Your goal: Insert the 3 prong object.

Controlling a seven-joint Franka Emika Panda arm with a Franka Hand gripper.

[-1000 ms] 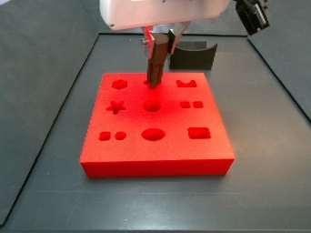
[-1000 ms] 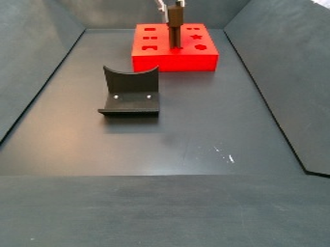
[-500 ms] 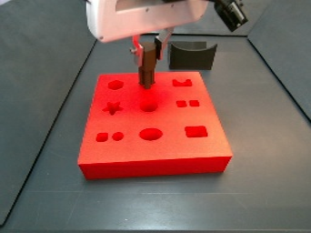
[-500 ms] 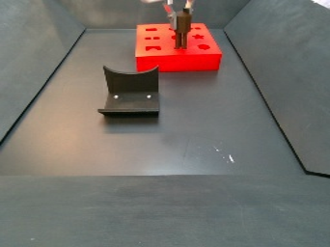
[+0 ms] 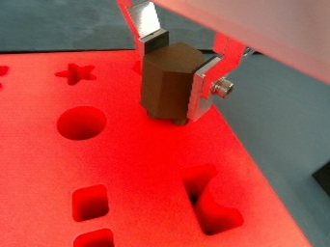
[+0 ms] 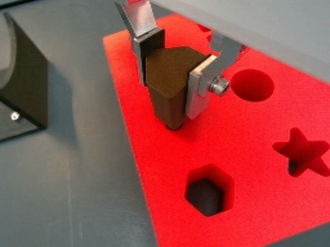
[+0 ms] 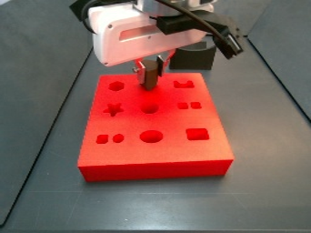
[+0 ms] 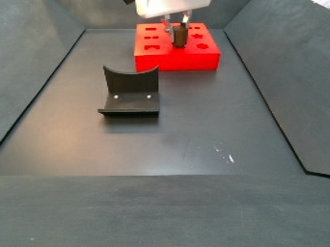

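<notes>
My gripper [image 7: 151,73] is shut on the 3 prong object [image 7: 151,76], a slim brown piece held upright over the red block [image 7: 152,136]. Its lower end is sunk into the block's top in the middle of the back row, between the hexagon hole [image 7: 115,86] and the notched hole [image 7: 185,84]. Both wrist views show silver fingers [image 5: 206,87] [image 6: 202,81] clamping the brown piece [image 5: 168,85] [image 6: 165,92], with short prongs at its foot. Any hole under it is hidden. In a side view the gripper [image 8: 179,29] stands above the red block [image 8: 178,58].
The fixture [image 8: 129,92] [image 7: 195,56] stands on the dark floor away from the block; it also shows behind the arm. The block top has star [image 6: 299,152], round [image 5: 80,123], hexagon [image 6: 206,190] and rectangular [image 5: 91,203] holes. Raised walls border the floor.
The arm has come down over the block's back row and shifted slightly sideways, with the brown piece still in the gripper. The piece's lower end is now sunk into the block's top.
</notes>
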